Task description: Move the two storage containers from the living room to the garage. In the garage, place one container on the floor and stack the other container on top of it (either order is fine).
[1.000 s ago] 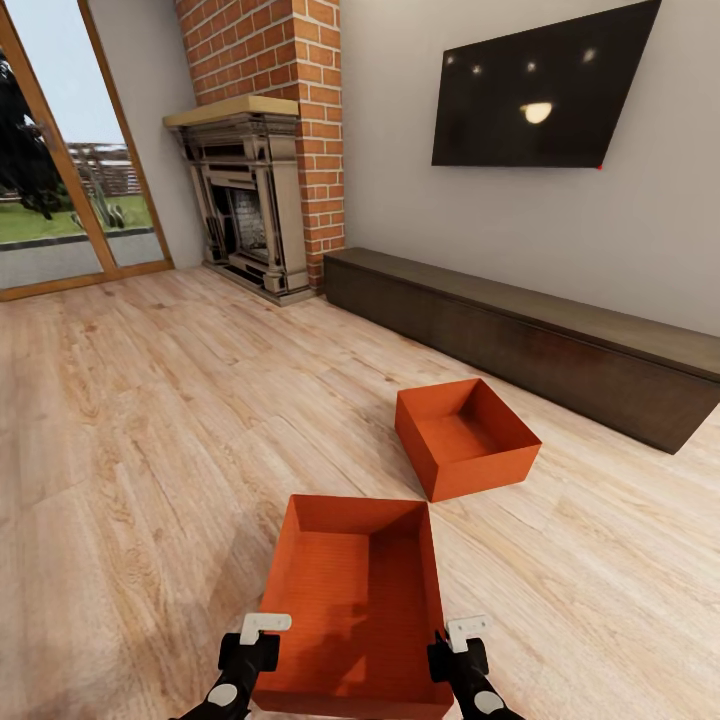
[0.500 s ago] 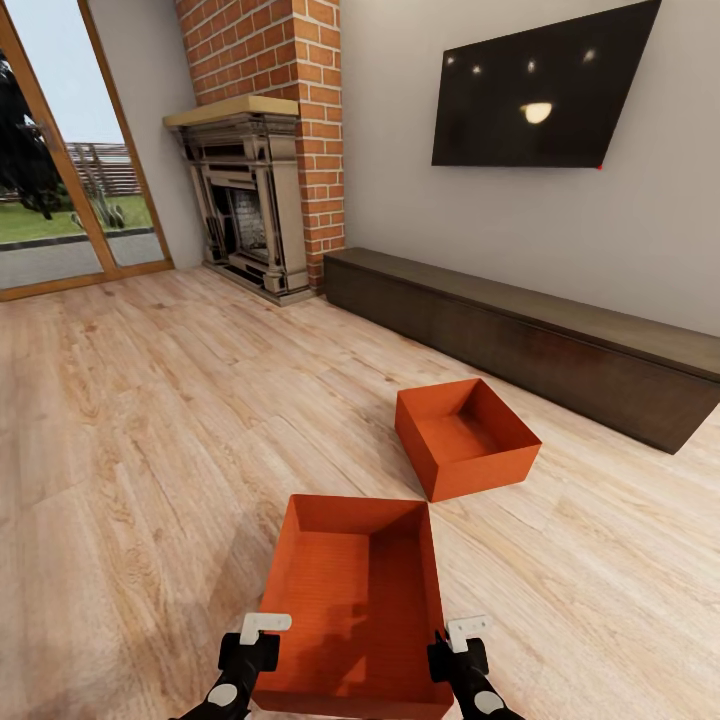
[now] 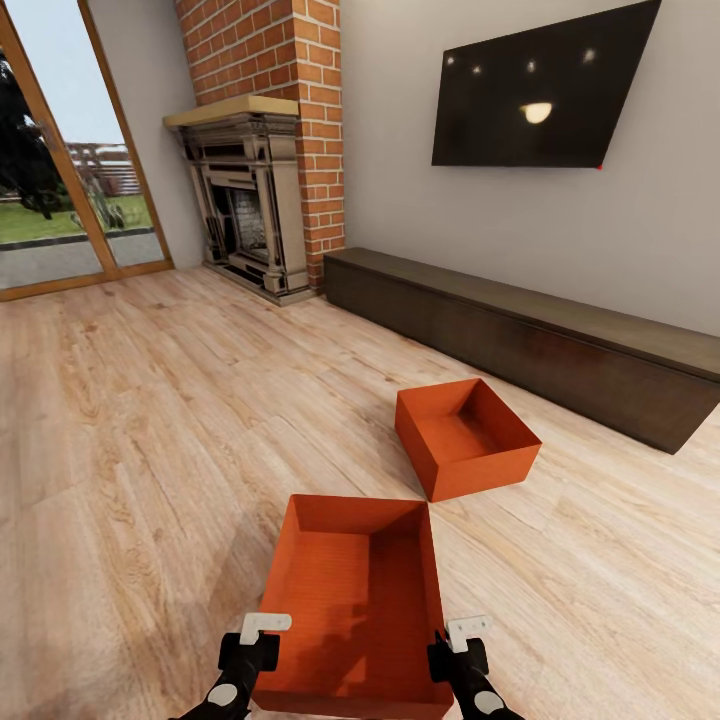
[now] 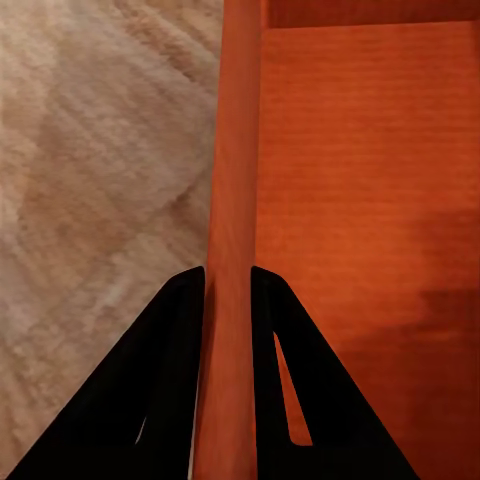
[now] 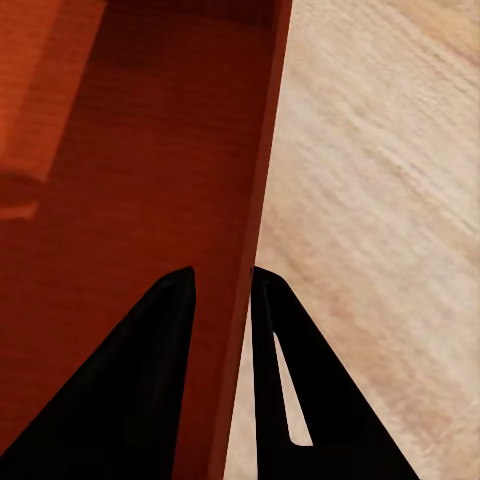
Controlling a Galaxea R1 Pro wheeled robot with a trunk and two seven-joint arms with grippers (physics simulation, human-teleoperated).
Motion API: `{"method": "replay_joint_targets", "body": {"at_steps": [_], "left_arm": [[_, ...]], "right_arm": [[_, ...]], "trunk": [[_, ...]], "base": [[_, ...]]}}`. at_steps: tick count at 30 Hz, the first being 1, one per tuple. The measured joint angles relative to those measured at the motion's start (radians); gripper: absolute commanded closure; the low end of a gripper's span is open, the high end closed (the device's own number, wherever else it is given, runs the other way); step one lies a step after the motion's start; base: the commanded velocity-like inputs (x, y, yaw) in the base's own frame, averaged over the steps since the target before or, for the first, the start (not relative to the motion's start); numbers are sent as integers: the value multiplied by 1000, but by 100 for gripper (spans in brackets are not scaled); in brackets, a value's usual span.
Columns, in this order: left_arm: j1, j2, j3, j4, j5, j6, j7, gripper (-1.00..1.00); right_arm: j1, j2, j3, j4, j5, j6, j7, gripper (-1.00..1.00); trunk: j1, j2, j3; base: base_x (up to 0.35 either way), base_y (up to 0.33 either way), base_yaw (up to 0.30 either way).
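Two orange-red open-top storage containers are in the living room. The near storage container (image 3: 355,590) is right in front of me, with my grippers on its two long walls. My left gripper (image 3: 252,648) is shut on its left wall (image 4: 232,150), one finger inside and one outside. My right gripper (image 3: 458,648) is shut on the right wall (image 5: 262,150) in the same way. The far storage container (image 3: 465,435) sits apart on the light wood plank floor (image 3: 150,420), ahead and to the right. The garage is out of view.
A long dark low cabinet (image 3: 540,340) runs along the right wall under a black TV (image 3: 540,90). A red brick fireplace (image 3: 255,190) stands at the back, with glass doors (image 3: 60,200) to its left. Open plank floor spreads to the left.
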Motion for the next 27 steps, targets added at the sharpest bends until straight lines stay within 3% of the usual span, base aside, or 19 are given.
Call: {"method": "replay_joint_targets", "body": {"at_steps": [27], "left_arm": [[0, 0, -2, -1, 1, 2, 1, 100]], "right_arm": [[0, 0, 2, 1, -3, -1, -1, 100]], "trunk": [[-12, 6, 104]], "base": [[0, 0, 0]]}}
